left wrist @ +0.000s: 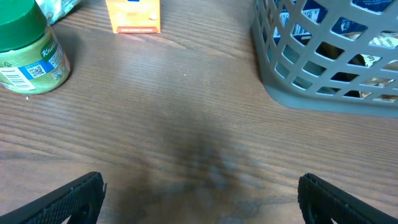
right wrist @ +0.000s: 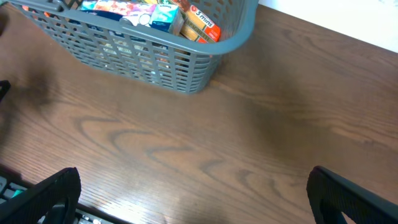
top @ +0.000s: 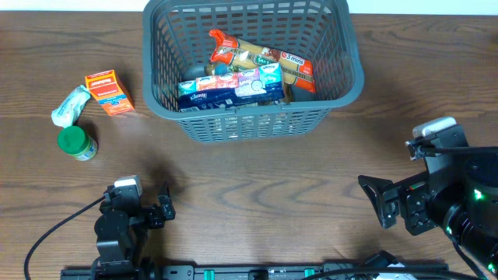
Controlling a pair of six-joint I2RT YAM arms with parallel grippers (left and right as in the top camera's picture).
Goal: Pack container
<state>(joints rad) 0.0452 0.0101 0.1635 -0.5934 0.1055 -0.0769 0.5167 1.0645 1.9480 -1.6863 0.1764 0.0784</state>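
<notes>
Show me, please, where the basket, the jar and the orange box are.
basket (top: 249, 124): overhead view, on its near slotted wall.
jar (top: 72, 138): overhead view, on its green lid.
orange box (top: 109, 92): overhead view, on its upward face.

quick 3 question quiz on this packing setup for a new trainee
1. True or false: the orange box lies inside the basket.
2. How many items lie on the table left of the basket? A one, B three, C five.
3. Fill in: the left gripper and the right gripper both stand ____ and hold nothing.
Key: 1 false, it lies on the table outside the basket; 2 B; 3 open.
</notes>
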